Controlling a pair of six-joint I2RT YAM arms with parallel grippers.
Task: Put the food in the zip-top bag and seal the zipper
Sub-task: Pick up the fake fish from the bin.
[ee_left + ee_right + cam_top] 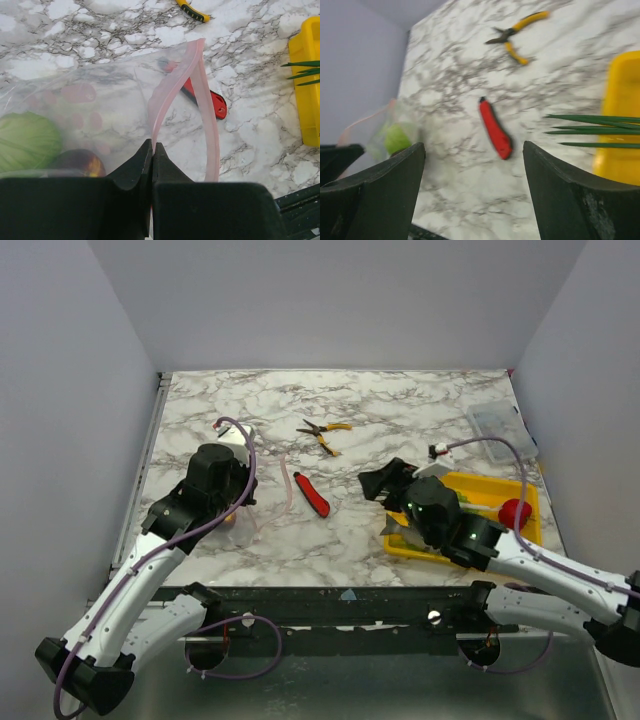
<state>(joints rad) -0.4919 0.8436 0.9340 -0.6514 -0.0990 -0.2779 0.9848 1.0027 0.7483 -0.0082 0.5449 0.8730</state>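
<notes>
Zipper (172, 85) is what the left tool (151, 147) has hold of: in the left wrist view its two dark fingers are pressed together on the pinkish strip at the bottom centre of the frame. From there the strip rises and splits into two bands that bow apart and meet again near the top centre, so the mouth of the zip-top bag (100, 100) stands open. The clear, crinkly bag spreads across the left half of that view, held up over the marble bench (260, 165). Inside it, at the lower left, sits the green cabbage (25, 140), with a dark red and yellow fruit just beside it to the right.

A red-handled knife (215, 102) lies on the bench beyond the open mouth, partly seen through the plastic. Yellow-handled pliers (325, 432) lie further up, near the centre of the top view.

The right tool (474, 150) hangs above the bench with its fingers wide apart and nothing between them. In the top view it is at the left edge of the yellow tray (480, 480), right of centre. A red tomato (515, 512) rests in the tray, and the spring onions (595, 131) reach out over its left rim. A small clear box (495, 425) sits at the upper right of the bench.
</notes>
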